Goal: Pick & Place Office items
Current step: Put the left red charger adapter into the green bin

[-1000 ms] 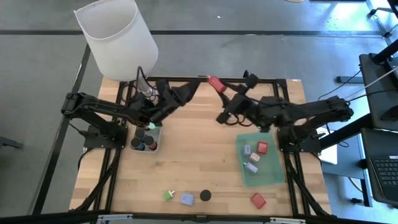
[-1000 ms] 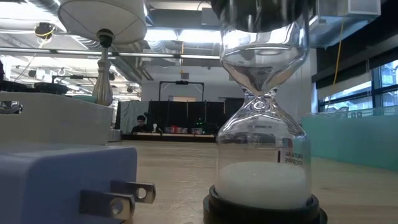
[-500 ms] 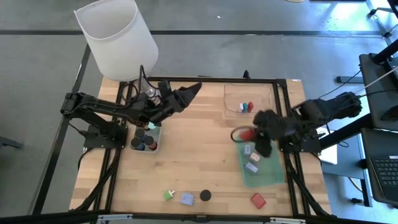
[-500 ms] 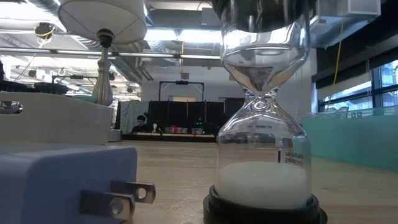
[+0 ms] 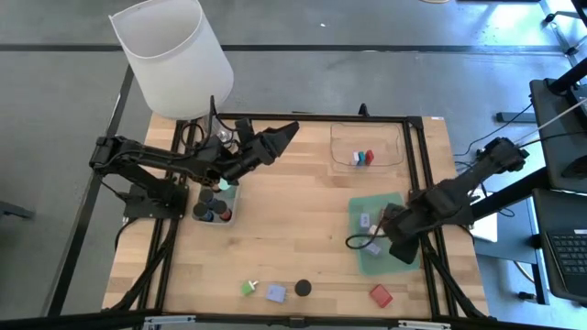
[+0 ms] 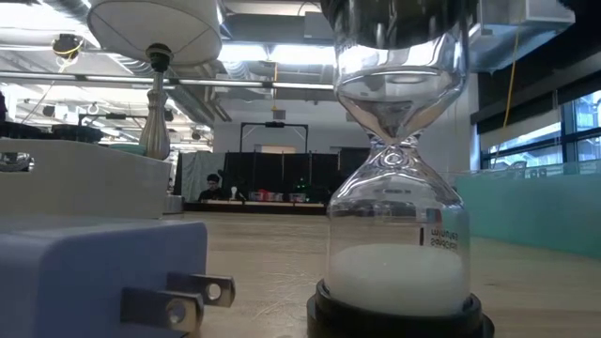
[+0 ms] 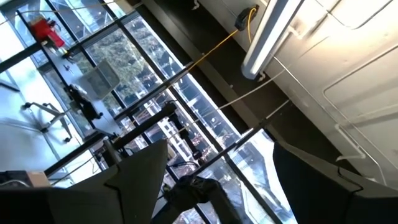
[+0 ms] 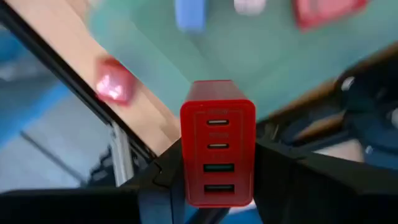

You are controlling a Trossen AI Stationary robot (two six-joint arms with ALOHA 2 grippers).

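Over translucent green tray [image 5: 401, 263] at table's right edge: right gripper [image 8: 217, 186] clamped on red plastic charger block [image 8: 217, 149], poised for drop; left gripper [image 5: 284, 131] half-open, empty, raised near back edge.

A red charger [image 8: 217, 152] sits between dark pincer fingers [image 8: 155, 180], over a translucent green tray [image 5: 401, 257] on the pale wooden desk [image 5: 284, 229], far from a white lampshade [image 5: 174, 55].

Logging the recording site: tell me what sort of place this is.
Probably a robotics lab in a large industrial-style hall. A framed wooden table carries two robot arms; exposed ducts and strip lights run overhead; a person sits at a distant workbench, and tall windows line one side.
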